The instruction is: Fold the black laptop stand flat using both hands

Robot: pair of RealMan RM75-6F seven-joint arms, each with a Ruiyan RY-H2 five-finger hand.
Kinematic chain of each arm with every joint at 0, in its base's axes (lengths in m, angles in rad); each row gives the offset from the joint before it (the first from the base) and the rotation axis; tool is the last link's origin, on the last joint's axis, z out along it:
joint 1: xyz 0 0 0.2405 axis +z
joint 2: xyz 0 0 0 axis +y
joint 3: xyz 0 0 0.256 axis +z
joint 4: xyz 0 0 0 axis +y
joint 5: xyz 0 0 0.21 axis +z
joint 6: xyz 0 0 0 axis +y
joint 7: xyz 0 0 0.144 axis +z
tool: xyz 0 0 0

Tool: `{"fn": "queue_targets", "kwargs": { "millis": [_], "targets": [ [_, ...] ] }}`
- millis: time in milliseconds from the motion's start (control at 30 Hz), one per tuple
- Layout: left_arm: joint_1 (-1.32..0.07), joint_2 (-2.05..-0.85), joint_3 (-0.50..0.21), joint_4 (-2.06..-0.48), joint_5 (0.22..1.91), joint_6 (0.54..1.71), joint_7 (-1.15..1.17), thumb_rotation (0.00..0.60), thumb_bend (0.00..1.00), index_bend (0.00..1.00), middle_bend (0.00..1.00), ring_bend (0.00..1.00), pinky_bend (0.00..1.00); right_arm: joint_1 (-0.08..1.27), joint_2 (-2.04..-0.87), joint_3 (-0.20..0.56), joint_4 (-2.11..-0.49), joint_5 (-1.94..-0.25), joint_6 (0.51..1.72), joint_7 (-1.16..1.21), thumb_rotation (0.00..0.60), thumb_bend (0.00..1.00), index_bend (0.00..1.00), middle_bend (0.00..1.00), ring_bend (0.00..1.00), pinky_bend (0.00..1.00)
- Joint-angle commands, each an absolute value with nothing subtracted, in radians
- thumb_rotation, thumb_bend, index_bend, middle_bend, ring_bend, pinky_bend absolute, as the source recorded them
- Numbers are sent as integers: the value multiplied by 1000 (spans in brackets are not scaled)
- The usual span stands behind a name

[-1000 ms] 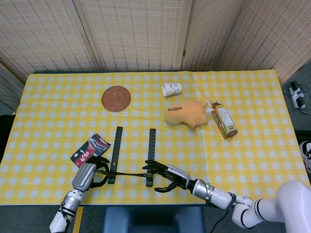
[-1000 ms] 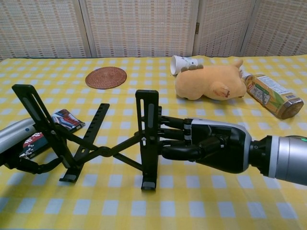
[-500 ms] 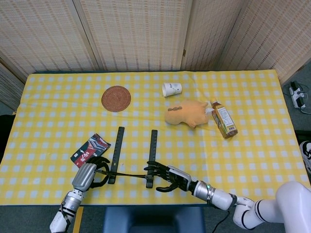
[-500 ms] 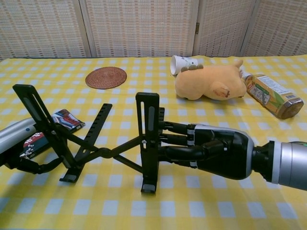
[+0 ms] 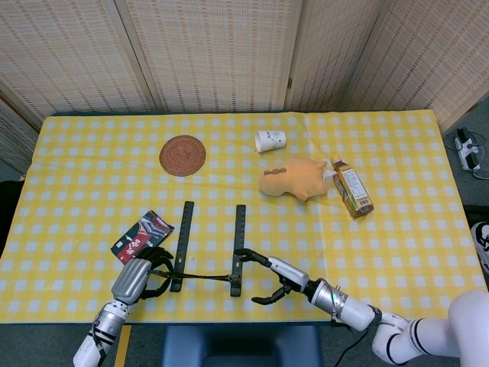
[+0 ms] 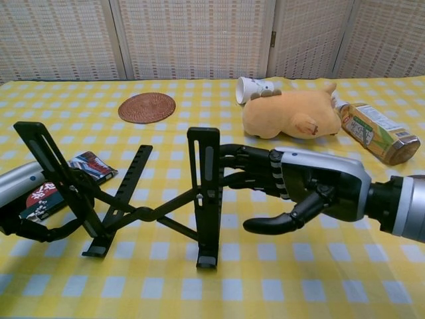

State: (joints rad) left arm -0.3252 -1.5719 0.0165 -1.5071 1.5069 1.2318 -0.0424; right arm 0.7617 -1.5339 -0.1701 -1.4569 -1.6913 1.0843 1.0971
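Note:
The black laptop stand (image 5: 238,237) stands unfolded near the table's front edge, its two long bars apart and joined by crossed links. In the chest view its right bar (image 6: 204,193) is upright and its left bar (image 6: 50,173) leans back. My left hand (image 5: 141,274) curls its fingers around the middle of the left bar, and in the chest view this hand (image 6: 23,199) sits low at the left edge. My right hand (image 5: 284,277) is spread just right of the right bar. Its fingertips (image 6: 229,163) reach the bar's edge while the thumb hangs apart below.
A red and black snack packet (image 5: 142,235) lies just left of the stand. Farther back are a round woven coaster (image 5: 182,155), a tipped paper cup (image 5: 270,141), a tan plush toy (image 5: 294,177) and a bottle lying on its side (image 5: 352,188).
My right hand has uncurled from the right bar and drawn back to the right, thumb swinging down and away. The left hand keeps its hold; the left bar shifted slightly.

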Motion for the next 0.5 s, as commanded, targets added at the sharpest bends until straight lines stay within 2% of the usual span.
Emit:
{"fn": "queue_targets", "kwargs": {
  "millis": [33, 133, 367, 500],
  "targets": [
    [-323, -1565, 22, -1512, 1514, 1235, -40, 600, 469, 472, 349, 193, 170, 711, -1511, -108, -1565, -1614, 1079, 755, 600, 308, 0, 49, 83, 0],
    [-321, -1557, 28, -1519, 1520, 1238, -37, 600, 469, 430, 332, 170, 148, 716, -1525, -88, -1583, -1596, 1054, 717, 600, 307, 0, 32, 66, 0],
    [-308, -1510, 49, -1550, 1549, 1265, -33, 600, 467, 236, 205, 57, 102, 719, -1564, -39, -1600, -1558, 1028, 649, 600, 307, 0, 0, 59, 0],
    [-297, -1458, 62, -1585, 1560, 1281, -22, 600, 464, 172, 152, 13, 64, 720, -1585, -14, -1608, -1539, 1020, 623, 600, 307, 0, 0, 65, 0]
  ]
}}
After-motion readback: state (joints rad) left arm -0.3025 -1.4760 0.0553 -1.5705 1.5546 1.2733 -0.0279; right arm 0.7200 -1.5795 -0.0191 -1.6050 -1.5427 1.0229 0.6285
